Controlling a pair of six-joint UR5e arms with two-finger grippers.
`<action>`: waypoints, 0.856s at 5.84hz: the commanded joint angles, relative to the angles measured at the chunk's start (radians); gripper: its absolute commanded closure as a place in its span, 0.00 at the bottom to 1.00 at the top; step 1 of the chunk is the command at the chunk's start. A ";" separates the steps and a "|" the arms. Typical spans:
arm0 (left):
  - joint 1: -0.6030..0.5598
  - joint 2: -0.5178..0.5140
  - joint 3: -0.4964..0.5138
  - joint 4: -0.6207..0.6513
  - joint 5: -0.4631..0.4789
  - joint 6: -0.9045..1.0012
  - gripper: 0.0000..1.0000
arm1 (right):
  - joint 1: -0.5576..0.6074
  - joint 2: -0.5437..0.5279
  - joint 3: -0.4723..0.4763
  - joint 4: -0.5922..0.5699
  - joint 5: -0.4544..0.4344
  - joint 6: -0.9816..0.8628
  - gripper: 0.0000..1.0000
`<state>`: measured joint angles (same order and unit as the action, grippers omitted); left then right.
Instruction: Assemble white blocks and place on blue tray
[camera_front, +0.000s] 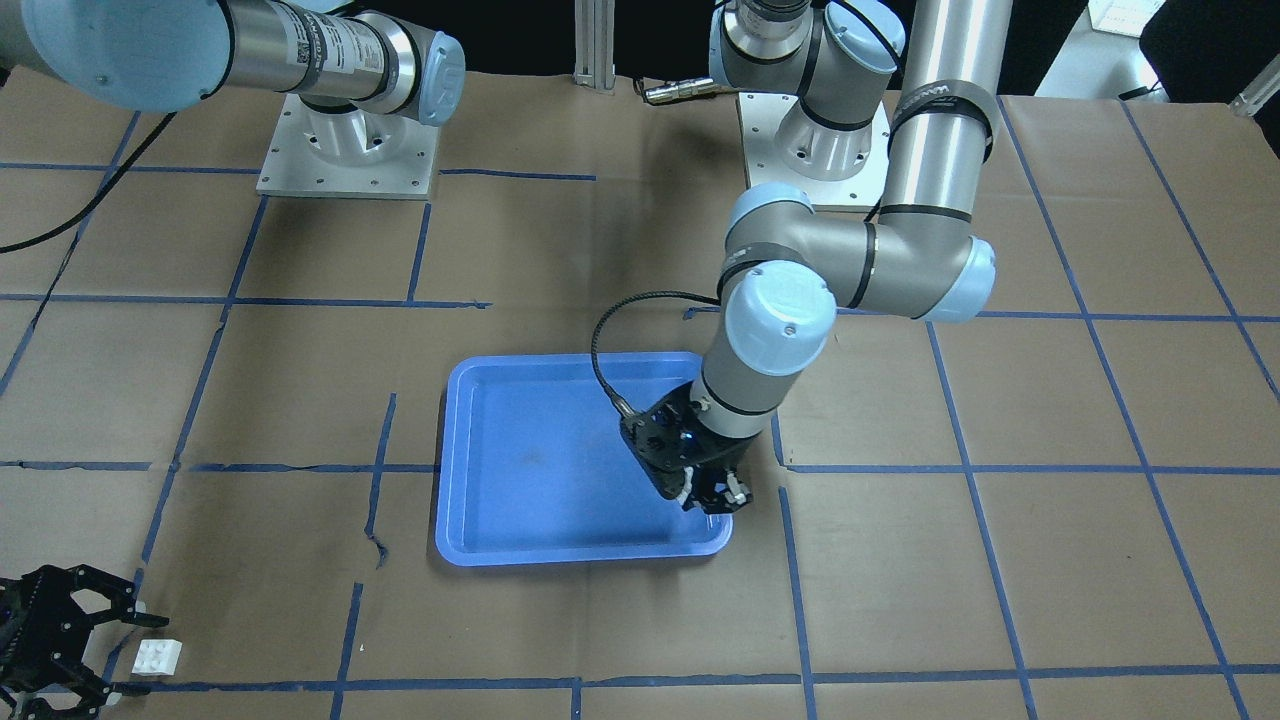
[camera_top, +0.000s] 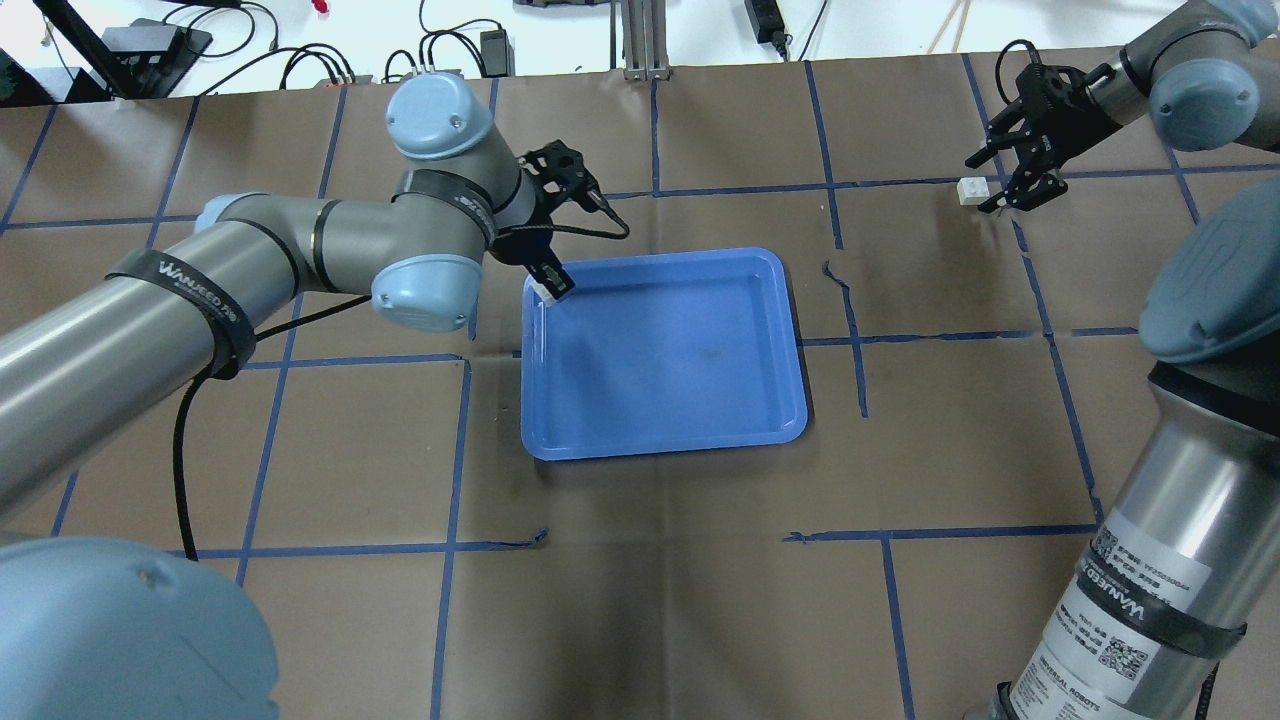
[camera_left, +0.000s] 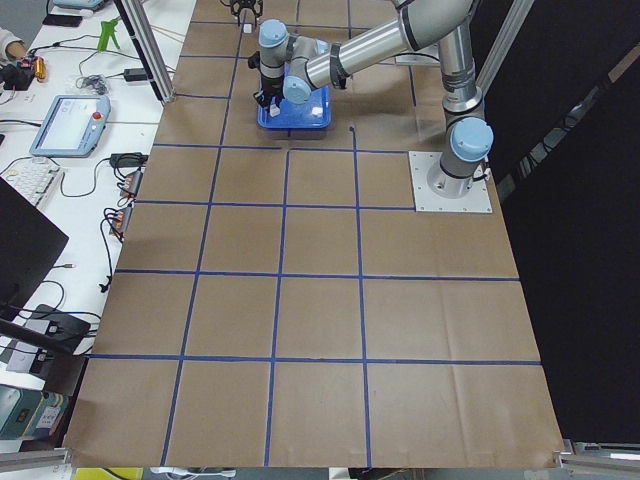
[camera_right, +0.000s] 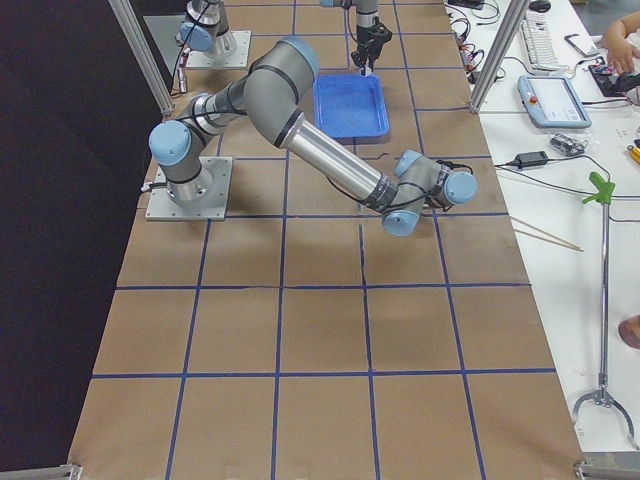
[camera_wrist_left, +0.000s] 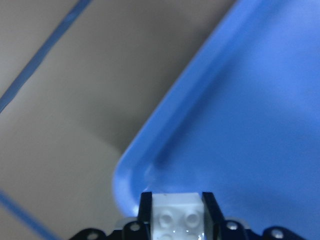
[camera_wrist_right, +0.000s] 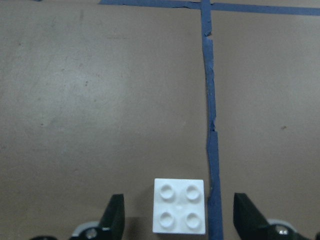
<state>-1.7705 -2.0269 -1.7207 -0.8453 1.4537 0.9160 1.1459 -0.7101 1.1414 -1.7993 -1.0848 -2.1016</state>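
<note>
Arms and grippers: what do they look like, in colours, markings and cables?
The left arm and right arm are silver tubes with pale blue joint caps and black straps with white lettering. The right arm also carries a white QR label. The left gripper and right gripper are black and two-fingered; a black cable loops to the left wrist.

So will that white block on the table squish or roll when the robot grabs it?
Probably not. The white block looks like hard plastic with flat square sides, so it should stay stiff and sit flat, not roll. It's tiny beside the open right gripper, so likely light; a nudge from one finger might slide it across the paper-covered table.
</note>
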 joint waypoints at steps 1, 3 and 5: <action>-0.107 -0.007 -0.004 0.002 -0.009 0.206 0.89 | 0.000 -0.002 0.000 0.000 -0.001 0.000 0.52; -0.142 -0.041 -0.017 0.003 -0.015 0.246 0.89 | 0.000 -0.005 -0.008 0.002 -0.001 0.003 0.64; -0.142 -0.067 -0.020 0.012 -0.053 0.264 0.88 | 0.003 -0.060 -0.012 0.014 -0.006 0.024 0.64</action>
<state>-1.9121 -2.0867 -1.7379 -0.8342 1.4097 1.1715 1.1468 -0.7384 1.1296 -1.7933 -1.0875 -2.0859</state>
